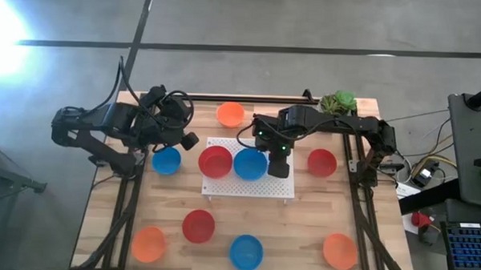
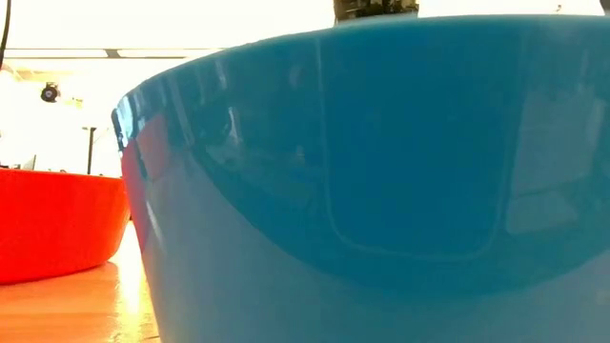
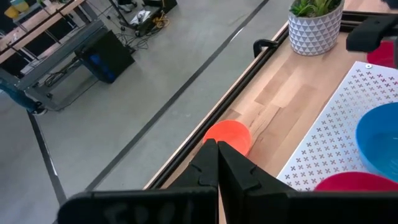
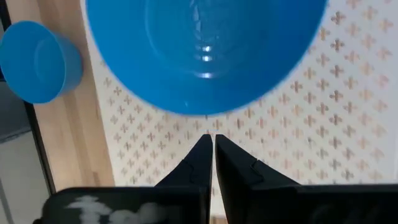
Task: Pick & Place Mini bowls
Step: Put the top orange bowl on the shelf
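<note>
Two mini bowls sit on the white perforated board [image 1: 247,183]: a red one [image 1: 215,161] and a blue one [image 1: 250,163]. My right gripper [image 4: 208,140] hangs shut over the board, pointing steeply down. Its tips stand just to the right of the blue bowl [image 4: 205,50], with bare board between them and the rim. My left gripper [image 3: 217,149] waits shut above the table's far left part. Beyond its tips an orange bowl [image 3: 229,135] rests on the wood. The low view is filled by a blue bowl [image 2: 381,171], with a red one [image 2: 57,224] to its left.
More bowls stand on the wood: orange [image 1: 230,114] at the far edge, blue [image 1: 166,160] left of the board, red [image 1: 321,162] right of it, and several along the near edge, among them blue [image 1: 246,252]. A potted plant [image 1: 338,102] stands far right.
</note>
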### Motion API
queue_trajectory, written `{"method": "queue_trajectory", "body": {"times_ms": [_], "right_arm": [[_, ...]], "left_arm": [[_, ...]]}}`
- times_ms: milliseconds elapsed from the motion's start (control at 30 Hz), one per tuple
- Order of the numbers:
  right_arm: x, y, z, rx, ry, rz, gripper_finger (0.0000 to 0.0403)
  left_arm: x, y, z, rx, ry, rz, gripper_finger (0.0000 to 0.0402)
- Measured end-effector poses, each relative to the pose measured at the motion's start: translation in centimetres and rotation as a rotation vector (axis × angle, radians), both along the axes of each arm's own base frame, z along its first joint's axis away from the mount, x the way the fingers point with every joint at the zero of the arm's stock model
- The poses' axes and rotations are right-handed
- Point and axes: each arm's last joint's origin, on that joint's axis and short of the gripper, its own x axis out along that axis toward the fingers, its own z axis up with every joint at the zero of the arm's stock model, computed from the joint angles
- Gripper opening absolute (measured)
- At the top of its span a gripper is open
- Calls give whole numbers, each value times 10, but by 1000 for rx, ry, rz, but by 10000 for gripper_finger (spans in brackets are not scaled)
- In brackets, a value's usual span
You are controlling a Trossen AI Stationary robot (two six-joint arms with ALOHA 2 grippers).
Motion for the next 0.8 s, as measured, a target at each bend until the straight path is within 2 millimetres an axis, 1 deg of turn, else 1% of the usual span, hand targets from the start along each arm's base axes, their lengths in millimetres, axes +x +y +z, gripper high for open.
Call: {"method": "queue_trajectory", "body": {"times_ms": [200,300,367,467,600,733,800], "right_arm": [[-14,1,25,-28,-49,17,18],[-24,-1,42,-118,-97,-7,18],[-31,-3,54,-190,-135,-29,18],[-40,-7,74,-284,-213,-75,18],[-49,-14,95,-351,-338,-135,18],[-52,-27,110,-374,-473,-207,18],[-50,-36,113,-382,-525,-254,18]], "left_arm": [[0,0,0,-15,-4,-6,0],[0,1,0,-92,-46,-1,0],[-1,5,3,-146,-79,10,0],[-3,14,9,-183,-116,47,0],[-5,33,13,-230,-141,104,0],[-5,51,12,-257,-137,131,0],[-3,57,12,-262,-146,132,0]]}}
